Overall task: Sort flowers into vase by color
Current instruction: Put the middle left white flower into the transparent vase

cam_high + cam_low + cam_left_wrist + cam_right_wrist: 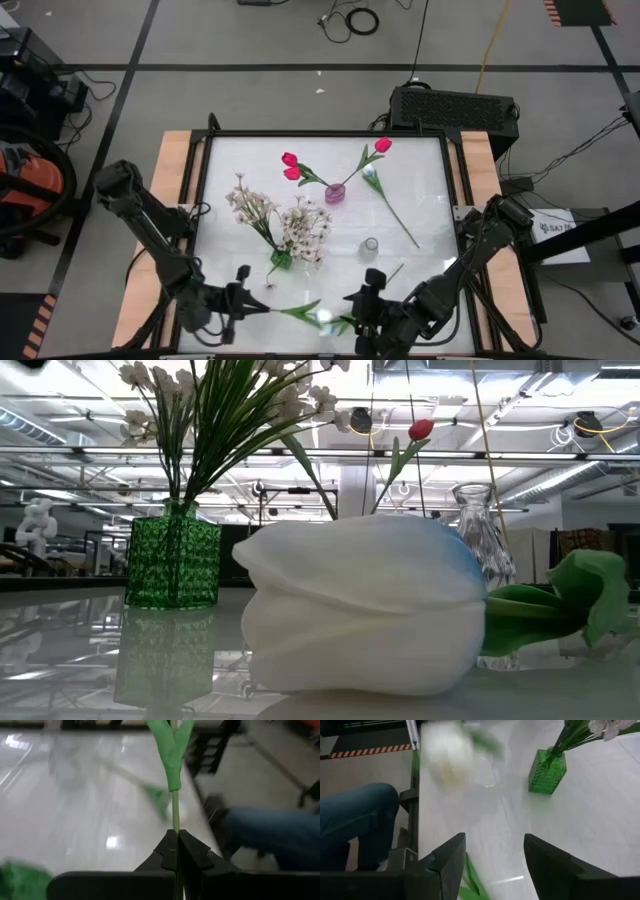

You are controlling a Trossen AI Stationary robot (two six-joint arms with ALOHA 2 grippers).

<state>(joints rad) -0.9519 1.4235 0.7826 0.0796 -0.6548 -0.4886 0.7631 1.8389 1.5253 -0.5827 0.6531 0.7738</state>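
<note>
Pinching the white tulip point(322, 318) stem, left gripper point(243, 301) jaws closed.

Grey floor point(250, 90) crossed by black tape lines; cables point(352, 20) coiled at twelve o'clock; a black case point(455, 108) at one o'clock.

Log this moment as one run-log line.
left gripper: shut on white tulip stem | right gripper: open, beside it near table front | green vase: cream sprays | pink vase: pink tulips

Sprays point(300, 225) in square vase point(281, 260) mid-desk; round vase point(335, 192) behind; loose tulip point(325, 318) at desk's point(420, 190) front edge.
</note>
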